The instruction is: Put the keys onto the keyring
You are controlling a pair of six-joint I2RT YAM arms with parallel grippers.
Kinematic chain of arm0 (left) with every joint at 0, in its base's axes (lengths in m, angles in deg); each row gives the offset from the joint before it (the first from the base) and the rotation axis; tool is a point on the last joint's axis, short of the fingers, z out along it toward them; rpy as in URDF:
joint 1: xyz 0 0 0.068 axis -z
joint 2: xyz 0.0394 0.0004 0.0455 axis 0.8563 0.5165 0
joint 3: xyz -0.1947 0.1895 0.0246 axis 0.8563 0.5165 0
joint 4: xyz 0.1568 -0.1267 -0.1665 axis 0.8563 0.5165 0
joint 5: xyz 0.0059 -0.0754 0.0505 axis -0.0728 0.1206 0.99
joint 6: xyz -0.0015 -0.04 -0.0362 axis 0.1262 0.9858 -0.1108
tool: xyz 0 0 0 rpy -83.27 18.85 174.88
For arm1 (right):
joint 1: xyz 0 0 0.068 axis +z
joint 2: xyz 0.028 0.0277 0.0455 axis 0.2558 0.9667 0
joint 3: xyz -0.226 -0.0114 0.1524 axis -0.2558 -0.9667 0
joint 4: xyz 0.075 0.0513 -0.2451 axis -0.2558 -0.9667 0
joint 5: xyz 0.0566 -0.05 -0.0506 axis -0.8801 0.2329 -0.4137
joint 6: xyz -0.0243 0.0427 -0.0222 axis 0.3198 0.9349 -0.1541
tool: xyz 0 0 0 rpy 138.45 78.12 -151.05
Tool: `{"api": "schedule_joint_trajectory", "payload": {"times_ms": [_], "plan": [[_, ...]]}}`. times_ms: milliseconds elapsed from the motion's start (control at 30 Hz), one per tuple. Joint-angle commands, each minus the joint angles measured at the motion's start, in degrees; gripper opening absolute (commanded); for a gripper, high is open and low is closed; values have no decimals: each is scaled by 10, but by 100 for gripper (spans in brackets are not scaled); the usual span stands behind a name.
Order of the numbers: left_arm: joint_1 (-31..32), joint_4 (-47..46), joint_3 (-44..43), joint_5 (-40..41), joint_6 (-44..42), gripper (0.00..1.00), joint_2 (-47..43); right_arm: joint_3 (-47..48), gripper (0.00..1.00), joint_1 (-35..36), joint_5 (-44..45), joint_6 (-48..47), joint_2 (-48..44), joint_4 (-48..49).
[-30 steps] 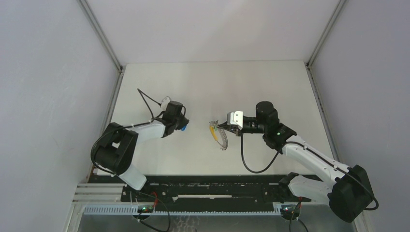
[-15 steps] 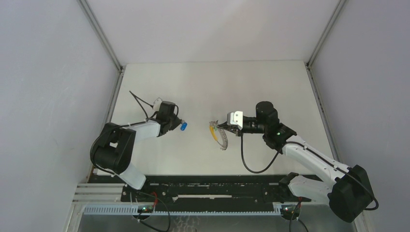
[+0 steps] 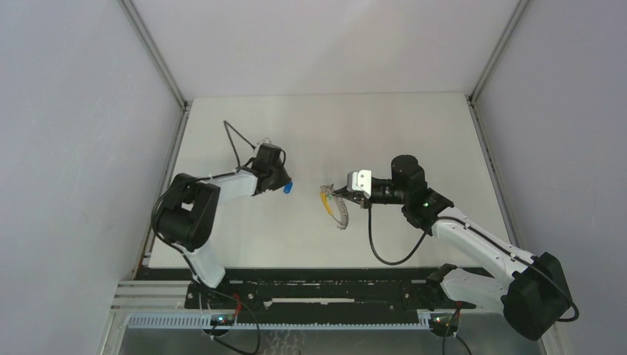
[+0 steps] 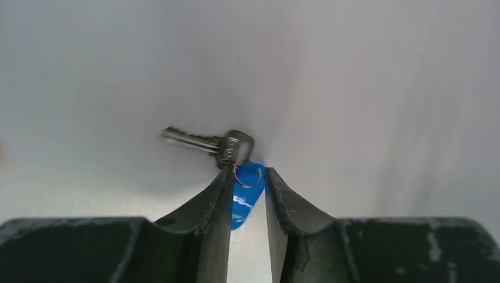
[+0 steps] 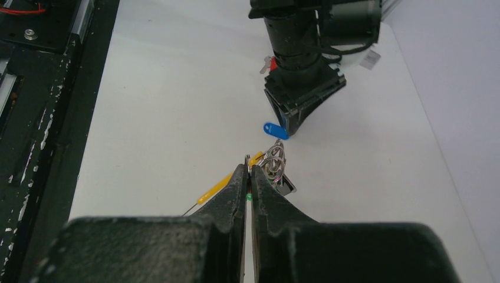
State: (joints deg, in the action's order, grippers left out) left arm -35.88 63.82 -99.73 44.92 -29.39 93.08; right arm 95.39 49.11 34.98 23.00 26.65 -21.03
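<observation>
The blue key (image 3: 286,188) has a silver blade (image 4: 197,141) and head, and a blue plastic tag (image 4: 244,190). My left gripper (image 3: 279,182) is nearly shut, with that blue tag between its tips (image 4: 246,180). My right gripper (image 3: 342,194) is shut on the thin metal keyring (image 5: 248,160). The keyring's yellow tab (image 5: 227,184) and its bead chain (image 3: 339,216) hang beside the jaws. Several small silver loops (image 5: 275,160) bunch at the right fingertip. A bit of red, probably the red key (image 5: 272,62), shows behind the left arm.
The left arm's wrist (image 5: 301,71) stands just beyond the blue key (image 5: 275,131) in the right wrist view. A black rail (image 3: 325,292) runs along the table's near edge. White walls close in the table on both sides.
My left gripper swung left, then came back up and to the right onto the blue key. The blue key shifted slightly up and right. The right arm and the keyring have not moved.
</observation>
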Motion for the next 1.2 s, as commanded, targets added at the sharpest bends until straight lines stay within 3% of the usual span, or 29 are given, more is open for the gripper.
{"api": "schedule_joint_trajectory", "payload": {"times_ms": [0,100,300,567,733,867,1167], "plan": [[28,50,-87,-49,-138,31,44,0,0,3,-2,-6,-13,22],[43,50,-99,-49,-184,31,34,0,0,3,0,-6,-15,21],[43,56,-56,21,-174,33,-30,1,0,5,1,-6,-16,21],[73,89,-95,80,-210,48,-7,0,0,5,5,-8,-18,17],[72,138,-172,84,-309,46,27,0,0,4,6,-10,-19,16],[72,198,-229,82,-373,39,64,0,0,4,7,-10,-17,16],[71,235,-279,27,-405,37,107,0,0,4,4,-9,-16,17]]}}
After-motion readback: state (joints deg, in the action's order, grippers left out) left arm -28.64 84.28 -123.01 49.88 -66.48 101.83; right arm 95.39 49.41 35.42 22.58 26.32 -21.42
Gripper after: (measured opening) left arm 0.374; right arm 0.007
